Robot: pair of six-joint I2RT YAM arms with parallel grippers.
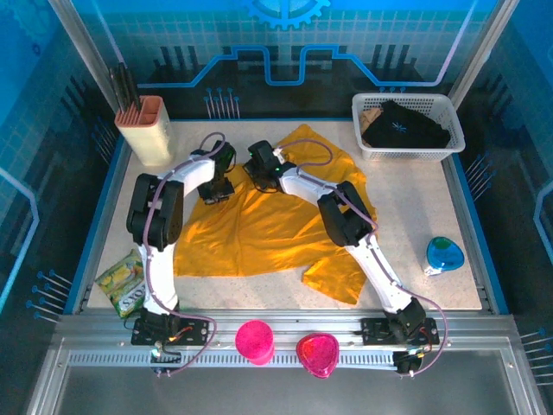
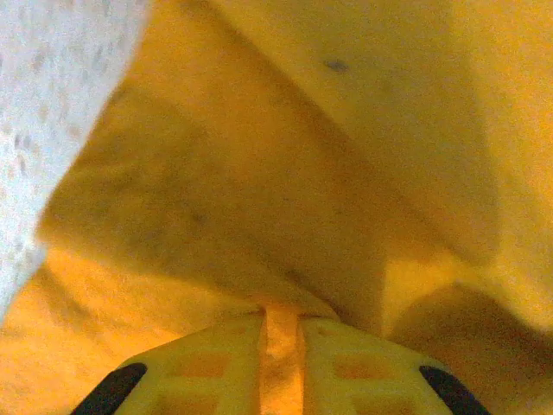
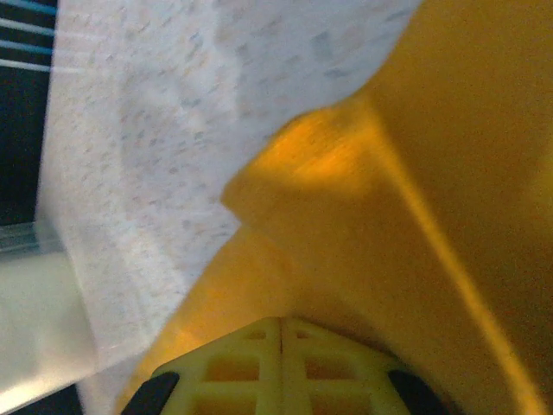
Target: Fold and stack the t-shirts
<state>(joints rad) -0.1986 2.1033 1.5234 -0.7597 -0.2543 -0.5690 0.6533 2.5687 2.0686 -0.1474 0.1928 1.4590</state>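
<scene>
Top external: one orange-yellow t-shirt (image 1: 259,233) lies spread, rumpled, across the middle of the table (image 1: 415,216), with a sleeve flopped out at lower right of the frame. Left gripper (image 1: 216,188) and right gripper (image 1: 262,179) sit side by side on the upper part of the cloth, close together, left of frame centre. Left wrist view: fingers (image 2: 216,363) part open around a narrow pleat of orange fabric, a strip of it visible between them. Right wrist view: fingers (image 3: 233,363) pressed fully together. A taut ridge of cloth runs up to the right of the tips, so it reads as a pinch on the shirt's edge, bare table just beyond. Key relation: nearly all of the shirt lies down-frame of both grippers, toward the arm bases, and it spreads wider to the right than to the left. Its broad span runs left to right across the frame, roughly parallel to the line joining the two grippers. Judgement: a fold of the far edge toward the near one, both arms drawing together. Right arm is nearer the loose sleeve. White basket (image 1: 406,154) with dark clothes stands well apart, upper right.
</scene>
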